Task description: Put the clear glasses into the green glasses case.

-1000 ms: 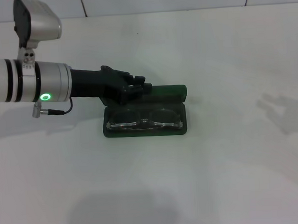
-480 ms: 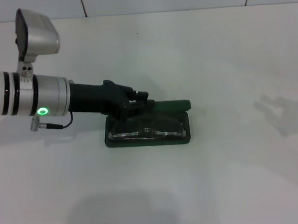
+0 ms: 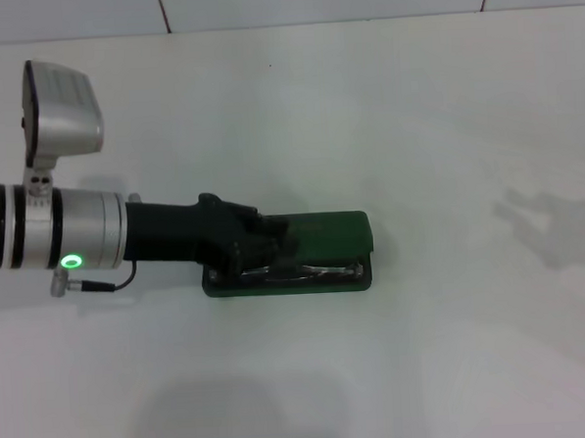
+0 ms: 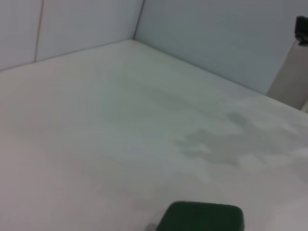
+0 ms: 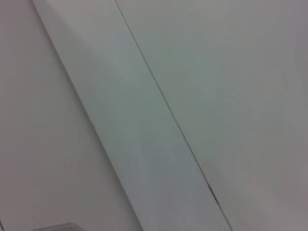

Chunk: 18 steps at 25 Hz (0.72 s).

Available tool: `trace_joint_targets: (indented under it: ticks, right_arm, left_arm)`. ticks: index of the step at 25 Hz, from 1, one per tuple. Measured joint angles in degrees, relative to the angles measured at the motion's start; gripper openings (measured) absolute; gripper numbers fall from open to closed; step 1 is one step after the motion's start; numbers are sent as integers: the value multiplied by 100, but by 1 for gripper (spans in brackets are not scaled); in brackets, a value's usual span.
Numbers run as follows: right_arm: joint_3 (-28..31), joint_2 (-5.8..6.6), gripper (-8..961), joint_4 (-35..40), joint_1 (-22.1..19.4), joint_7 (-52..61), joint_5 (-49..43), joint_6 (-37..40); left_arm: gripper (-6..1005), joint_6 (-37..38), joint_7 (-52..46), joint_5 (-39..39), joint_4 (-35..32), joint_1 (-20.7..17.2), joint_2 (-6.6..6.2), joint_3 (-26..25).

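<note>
The green glasses case [image 3: 325, 233] lies near the table's middle with its lid lowered almost flat over its base. The clear glasses [image 3: 305, 270] lie inside and show only as a thin strip in the front gap between lid and base. My left gripper [image 3: 272, 242] reaches in from the left, part open, resting on the lid's left end. The left wrist view catches only one rounded end of the case's lid [image 4: 202, 217]. My right gripper is out of view, and its wrist view shows only pale panels.
The white table [image 3: 456, 348] spreads all around the case, with a tiled wall [image 3: 320, 0] along the back. My left arm's silver forearm [image 3: 68, 241] and its wrist camera [image 3: 59, 109] occupy the left side.
The left gripper has moved toward me and down, pushing the lid from standing open to nearly shut. The case has slid slightly nearer, and the glasses are now mostly covered.
</note>
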<state>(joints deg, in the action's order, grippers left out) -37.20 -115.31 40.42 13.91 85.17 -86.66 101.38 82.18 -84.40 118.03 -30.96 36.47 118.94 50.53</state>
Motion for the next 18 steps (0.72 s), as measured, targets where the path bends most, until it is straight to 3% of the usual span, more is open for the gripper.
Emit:
trace_joint_targets:
  ticks: [10,18]
  right_arm:
    - [-7,1,297,-46,-14,0,-1,142]
    - [-55,1,302,-106,19,-227,-339,285]
  left_arm:
    - [379,347,265,-26,-23,-198,45,53]
    - [393,1486,369,-858,-462,-477,27,8]
